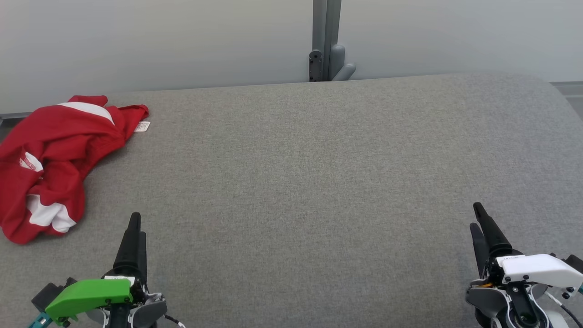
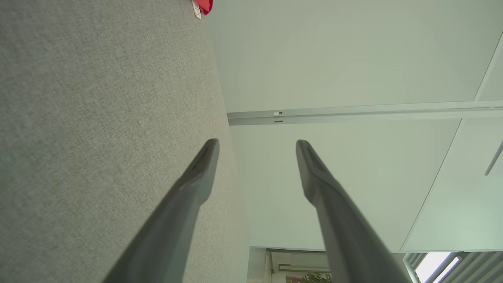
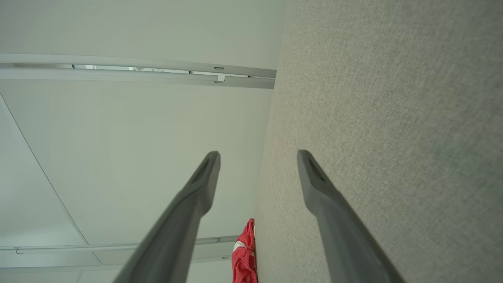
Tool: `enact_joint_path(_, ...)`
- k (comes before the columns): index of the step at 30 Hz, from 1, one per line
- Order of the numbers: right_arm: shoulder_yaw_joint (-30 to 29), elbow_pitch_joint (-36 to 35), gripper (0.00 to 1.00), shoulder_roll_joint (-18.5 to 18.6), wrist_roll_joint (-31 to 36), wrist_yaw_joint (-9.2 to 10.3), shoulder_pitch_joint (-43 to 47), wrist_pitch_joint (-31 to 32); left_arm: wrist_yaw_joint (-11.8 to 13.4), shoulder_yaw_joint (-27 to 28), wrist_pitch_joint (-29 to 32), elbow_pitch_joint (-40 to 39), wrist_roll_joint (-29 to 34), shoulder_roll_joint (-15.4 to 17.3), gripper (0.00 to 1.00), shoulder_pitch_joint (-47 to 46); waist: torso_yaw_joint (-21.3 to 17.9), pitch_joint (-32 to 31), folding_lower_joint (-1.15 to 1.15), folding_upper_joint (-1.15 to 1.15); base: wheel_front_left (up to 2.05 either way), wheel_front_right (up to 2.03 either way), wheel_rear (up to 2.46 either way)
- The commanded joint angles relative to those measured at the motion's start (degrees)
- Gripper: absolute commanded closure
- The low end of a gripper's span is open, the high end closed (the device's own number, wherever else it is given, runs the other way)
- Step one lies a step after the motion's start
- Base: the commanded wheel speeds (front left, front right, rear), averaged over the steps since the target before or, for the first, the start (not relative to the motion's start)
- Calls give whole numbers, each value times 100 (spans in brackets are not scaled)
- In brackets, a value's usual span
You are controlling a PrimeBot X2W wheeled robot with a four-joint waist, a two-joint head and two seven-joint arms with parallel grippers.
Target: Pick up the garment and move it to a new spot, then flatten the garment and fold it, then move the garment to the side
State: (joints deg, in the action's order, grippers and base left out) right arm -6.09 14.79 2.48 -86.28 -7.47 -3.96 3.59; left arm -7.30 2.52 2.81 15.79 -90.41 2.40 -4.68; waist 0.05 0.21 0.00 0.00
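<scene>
Holding: nothing. The left claw (image 1: 138,225) and right claw (image 1: 476,215) are both spread wide, with an open gap between the fingers in each wrist view (image 2: 257,142) (image 3: 257,152).
Claw position: the left claw sits at the near-left of the table (image 1: 309,173) and the right claw at the near-right. They are well apart, with fingers pointing toward the far edge.
Open room: a broad stretch of grey fabric top runs between the two claws and on to the far edge, covering the middle and right.
Far edge: it runs straight along the pale wall (image 1: 182,41). A grey post (image 1: 325,36) stands just behind it at mid-span.
Right side: the far-right corner rounds off and the top falls away there.
Left side: the garment lies at this edge, and the frame border cuts off its left part.
Garment location: the garment (image 1: 54,155) is at the far-left of the table, ahead and left of the left claw and clear of it. It is well apart from the right claw. A sliver of it shows in the left wrist view (image 2: 205,4) and a small part in the right wrist view (image 3: 243,255).
Garment look: it is red and lies in a crumpled, bunched heap with many folds. White panels show at the top and the lower edge, and there is a small white-and-red badge on the left part.
Tag: a white care label (image 1: 142,126) pokes out on the garment's far-right side and lies on the fabric top.
</scene>
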Motion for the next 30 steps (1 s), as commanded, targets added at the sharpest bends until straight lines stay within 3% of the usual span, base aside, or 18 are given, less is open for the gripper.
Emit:
enact_joint_path(1, 5, -163, 0, 65, 322, -1, -59, -75, -10, -45, -81, -108, 201, 42, 0, -64, 1, 1, 0, 0, 0, 0, 0)
enact_joint_path(15, 298, -548, 0, 224, 2775, -2, 3, -424, 140, -205, -415, 32, 2131, 49, 0, -82, 2, 7, 0, 0, 0, 0, 0)
enact_joint_path(30, 603, -635, 0, 318, 4164, -2, 43, -725, 217, -183, -703, 81, 3609, 40, 0, 20, 9, -17, 0, 0, 0, 0, 0)
